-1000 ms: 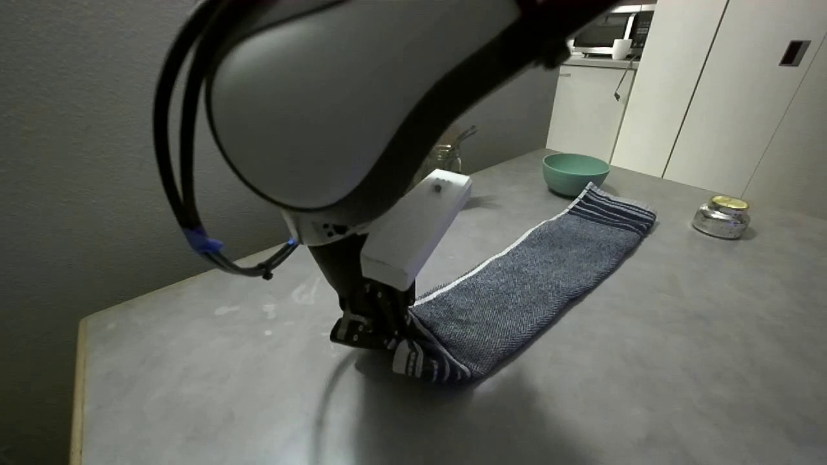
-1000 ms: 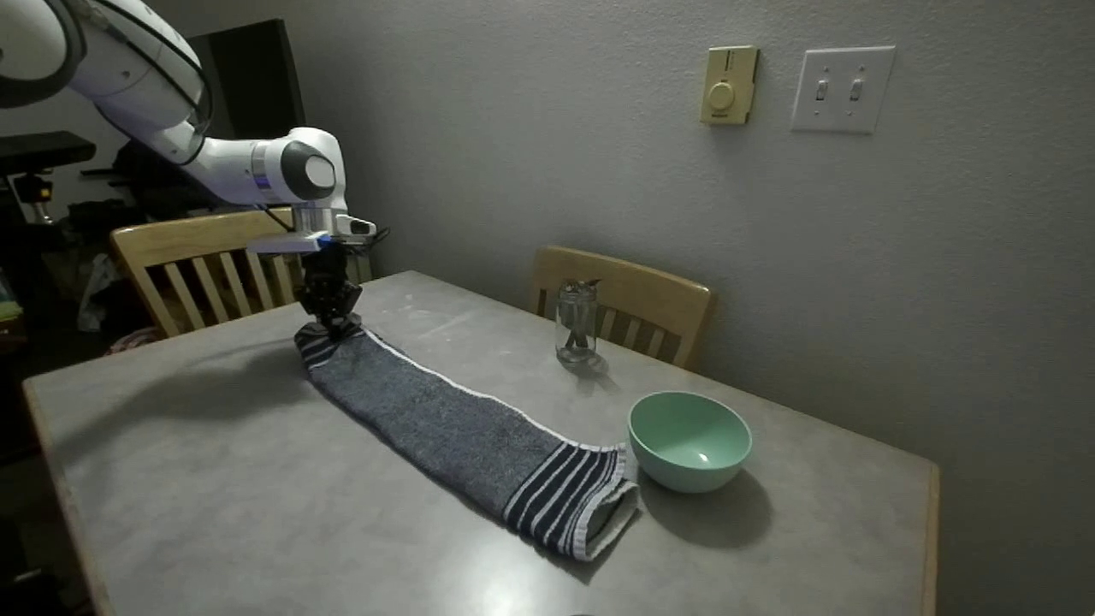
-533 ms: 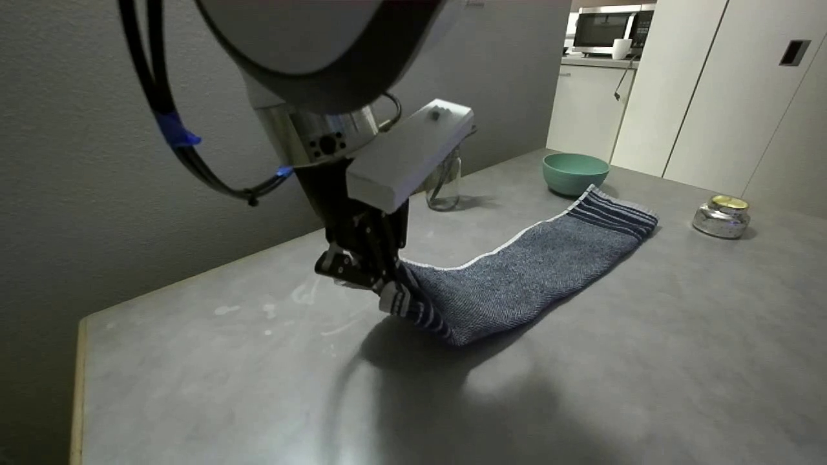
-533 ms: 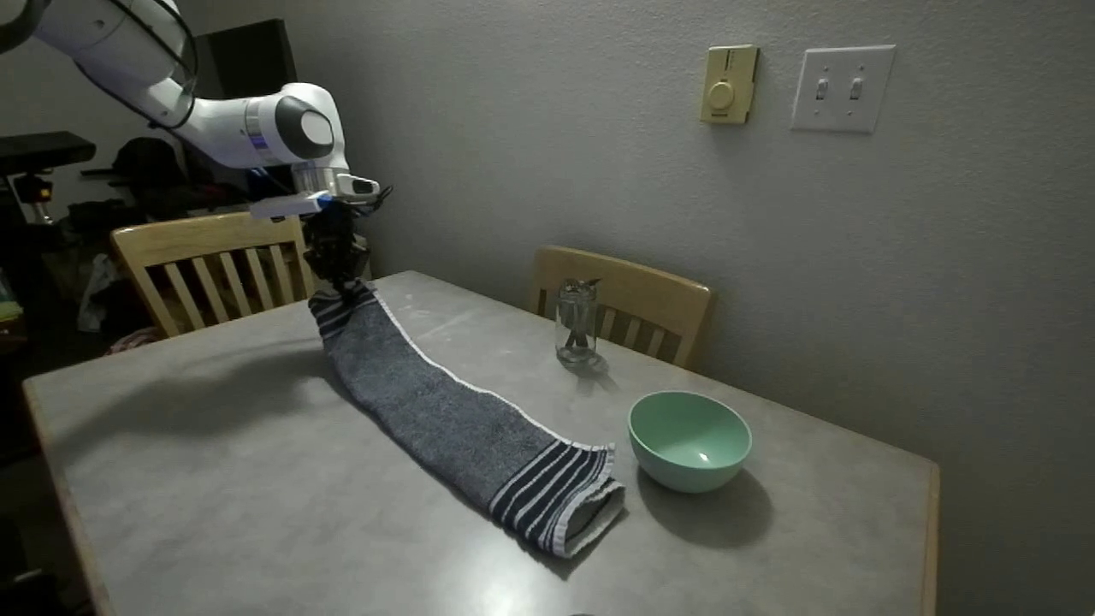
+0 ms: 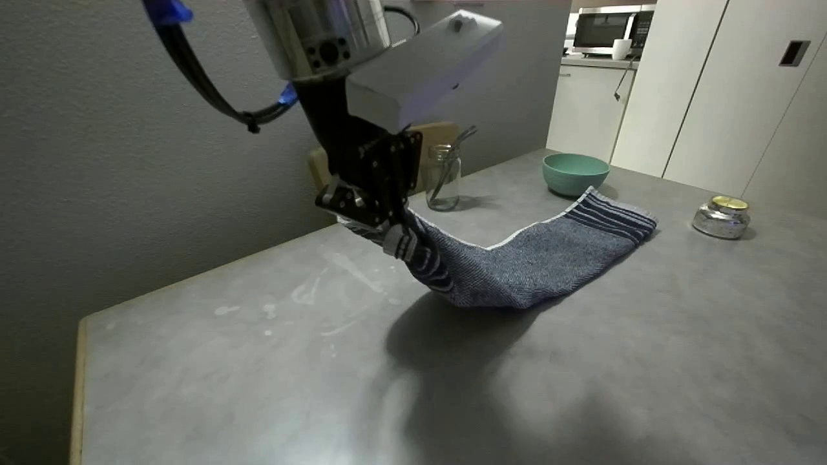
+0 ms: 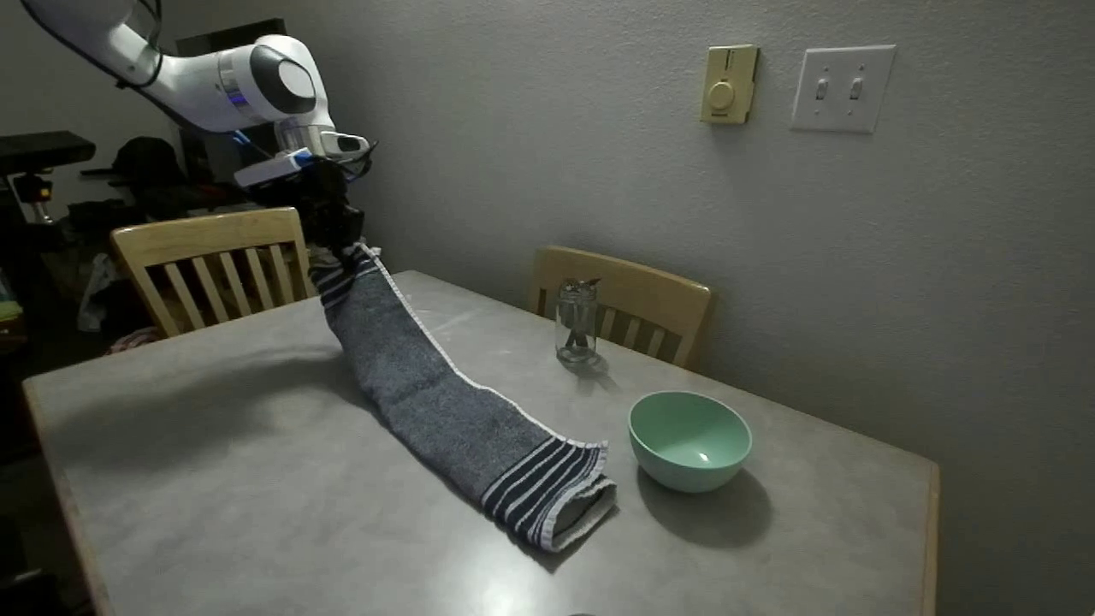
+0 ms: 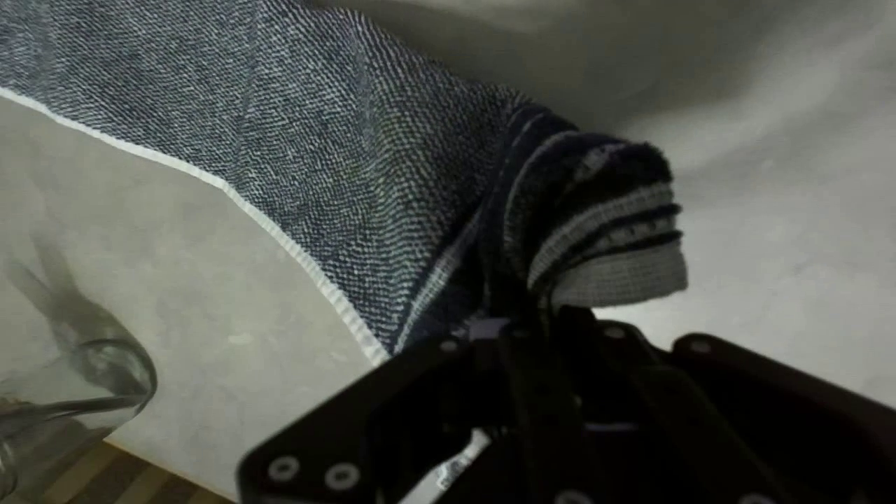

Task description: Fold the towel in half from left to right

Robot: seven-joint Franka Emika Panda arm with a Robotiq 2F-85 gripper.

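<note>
Towel [image 7: 315, 147], cropped in wrist view, hides the pinching jaws' tips.

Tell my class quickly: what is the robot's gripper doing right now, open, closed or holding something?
Gripper: closed, holding the towel by one bunched, striped end.

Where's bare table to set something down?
In an exterior view: widest bare table between towel and picture-left table edge; narrower strip between towel and glass jar. Crowded: towel's resting end near the bowl, and around the gripper holding the other end raised.
</note>
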